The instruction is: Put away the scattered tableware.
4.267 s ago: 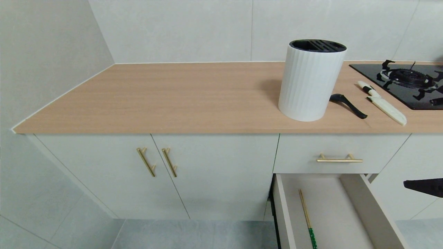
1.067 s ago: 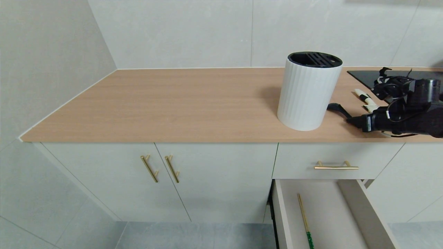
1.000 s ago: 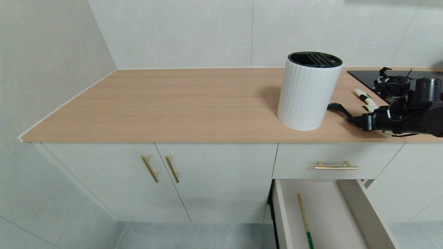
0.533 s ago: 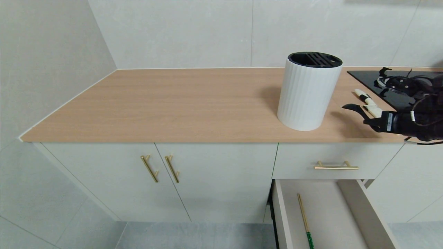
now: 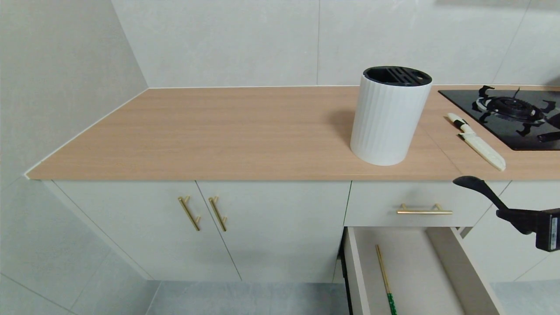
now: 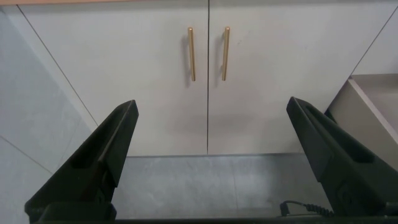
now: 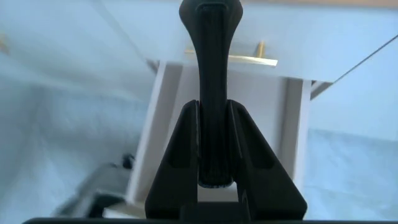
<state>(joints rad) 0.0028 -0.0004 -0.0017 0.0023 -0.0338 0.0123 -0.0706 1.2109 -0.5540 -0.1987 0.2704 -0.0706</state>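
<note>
Left gripper (image 6: 211, 124) jaws wide, facing 2 cabinet doors (image 6: 124, 74), right gripper (image 5: 514, 217) clamped on black spoon (image 5: 479, 188) handle, in air near open drawer (image 5: 455, 258) holding chopsticks (image 5: 384, 273), beyond, knife (image 5: 479, 144) on countertop (image 5: 218, 127) between white knife block (image 5: 387, 118) and stove (image 5: 507, 118)

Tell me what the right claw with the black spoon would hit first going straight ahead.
Likely the closed drawer front by its gold handle, hit first by the black spoon the right gripper holds; depth is unclear, so maybe the open drawer below.

Head overlooks counter (image 5: 218, 131); right wrist shares drawer (image 5: 420, 262).
</note>
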